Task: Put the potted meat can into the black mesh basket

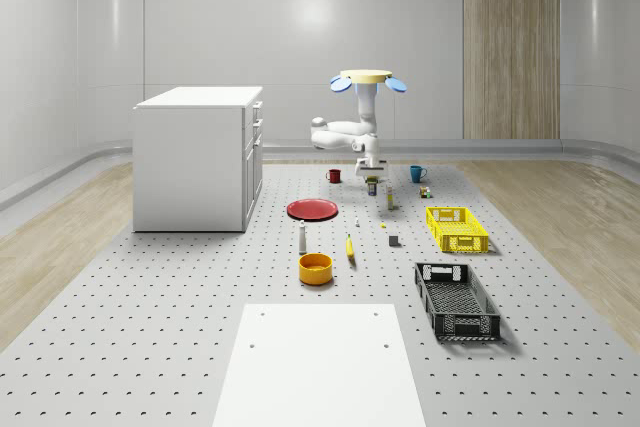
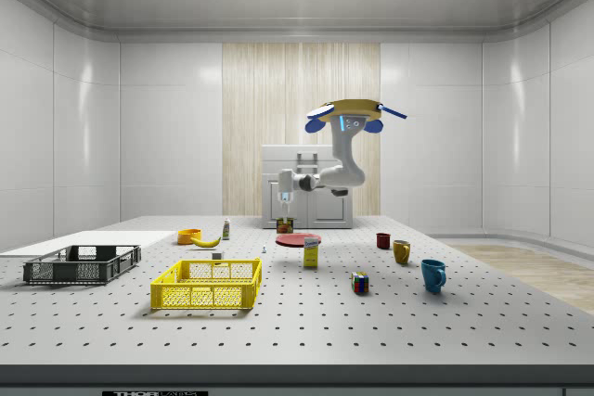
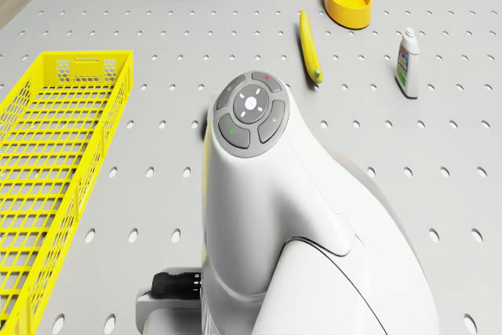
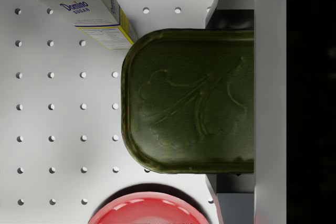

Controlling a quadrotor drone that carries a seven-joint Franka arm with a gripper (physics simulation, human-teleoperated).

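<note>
— Drone position?
— Hovering above the table; end effector hangs low, fingers clamped on the potted meat can.
— Neighbours?
— Sugar box and red plate beside it; black mesh basket well apart.

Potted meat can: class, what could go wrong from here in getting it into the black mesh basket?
The sugar box and red plate flank the potted meat can closely; the gripper above it might knock them. The drone hovers far from the black mesh basket, past the yellow basket: a long carry could shake the can loose.
</note>
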